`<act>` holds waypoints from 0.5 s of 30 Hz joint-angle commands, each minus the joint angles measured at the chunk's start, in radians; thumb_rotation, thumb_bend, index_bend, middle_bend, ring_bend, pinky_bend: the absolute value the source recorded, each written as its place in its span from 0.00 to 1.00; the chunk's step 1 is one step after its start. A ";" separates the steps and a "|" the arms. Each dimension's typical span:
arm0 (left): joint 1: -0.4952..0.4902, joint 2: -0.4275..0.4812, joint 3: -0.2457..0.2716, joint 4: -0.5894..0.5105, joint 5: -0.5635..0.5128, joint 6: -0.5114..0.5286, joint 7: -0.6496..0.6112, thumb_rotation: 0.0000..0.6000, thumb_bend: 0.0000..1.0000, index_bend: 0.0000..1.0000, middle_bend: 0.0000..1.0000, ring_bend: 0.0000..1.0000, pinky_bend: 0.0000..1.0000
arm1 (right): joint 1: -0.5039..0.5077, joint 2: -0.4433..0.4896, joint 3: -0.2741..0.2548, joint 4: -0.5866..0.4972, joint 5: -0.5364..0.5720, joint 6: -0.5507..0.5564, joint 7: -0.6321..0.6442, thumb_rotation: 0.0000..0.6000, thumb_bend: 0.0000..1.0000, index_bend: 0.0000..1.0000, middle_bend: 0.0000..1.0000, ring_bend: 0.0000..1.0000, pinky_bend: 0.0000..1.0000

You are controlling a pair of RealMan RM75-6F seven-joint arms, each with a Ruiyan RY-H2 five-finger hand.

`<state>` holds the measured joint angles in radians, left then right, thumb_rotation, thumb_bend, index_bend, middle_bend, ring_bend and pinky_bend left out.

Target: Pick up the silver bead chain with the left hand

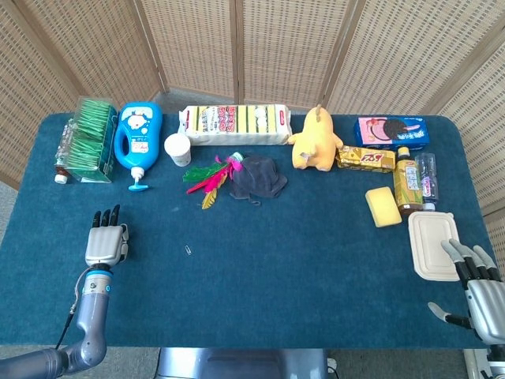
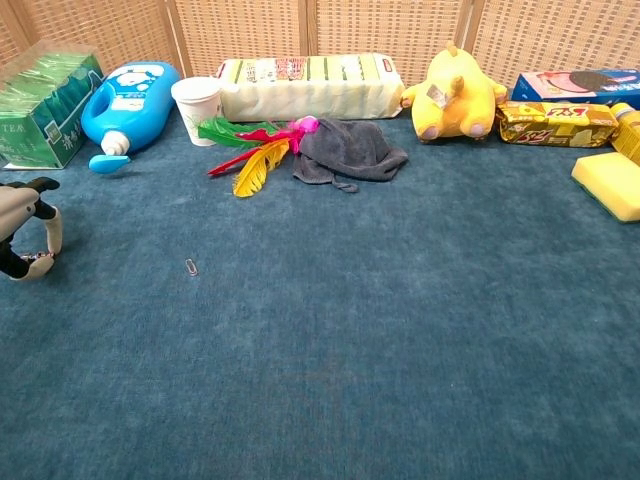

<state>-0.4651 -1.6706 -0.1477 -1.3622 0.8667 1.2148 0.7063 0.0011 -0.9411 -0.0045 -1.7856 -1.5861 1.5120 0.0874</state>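
Observation:
The paper clip is a tiny silvery piece lying on the blue cloth, also visible in the chest view (image 2: 191, 266). My left hand (image 1: 106, 241) rests over the table's near left part, well to the left of the paper clip and apart from it. Its fingers point away from me and are apart, with the silver bead chain between them. In the chest view the left hand (image 2: 25, 230) shows at the left edge, its fingers arched down toward the cloth. My right hand (image 1: 477, 284) sits at the near right corner, fingers spread and empty.
A white lidded box (image 1: 432, 244) lies just ahead of the right hand. Along the back stand a green tea pack (image 1: 85, 138), a blue bottle (image 1: 138, 138), a paper cup (image 1: 177, 148), feathers (image 1: 207, 178), a grey cloth (image 1: 257, 175), a yellow plush (image 1: 315, 140) and a sponge (image 1: 383, 206).

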 commanded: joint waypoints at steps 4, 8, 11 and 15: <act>-0.001 -0.001 0.003 0.000 0.003 0.006 0.012 1.00 0.78 0.51 0.00 0.00 0.00 | -0.001 0.002 -0.001 0.000 -0.002 0.002 0.005 1.00 0.00 0.00 0.01 0.11 0.00; -0.002 -0.001 0.005 0.001 -0.002 0.008 0.025 1.00 0.81 0.51 0.00 0.00 0.00 | -0.001 0.004 -0.002 -0.001 -0.005 0.004 0.011 1.00 0.00 0.00 0.01 0.11 0.00; -0.001 -0.002 0.005 0.003 -0.002 0.010 0.027 1.00 0.82 0.52 0.00 0.00 0.00 | -0.001 0.006 -0.003 -0.001 -0.007 0.004 0.016 1.00 0.00 0.00 0.01 0.11 0.00; 0.001 0.002 0.003 -0.003 0.000 0.009 0.017 1.00 0.83 0.53 0.00 0.00 0.00 | -0.001 0.006 -0.003 0.000 -0.007 0.004 0.018 1.00 0.00 0.00 0.01 0.11 0.00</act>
<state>-0.4646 -1.6704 -0.1439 -1.3638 0.8660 1.2239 0.7251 -0.0002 -0.9352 -0.0072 -1.7854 -1.5932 1.5159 0.1053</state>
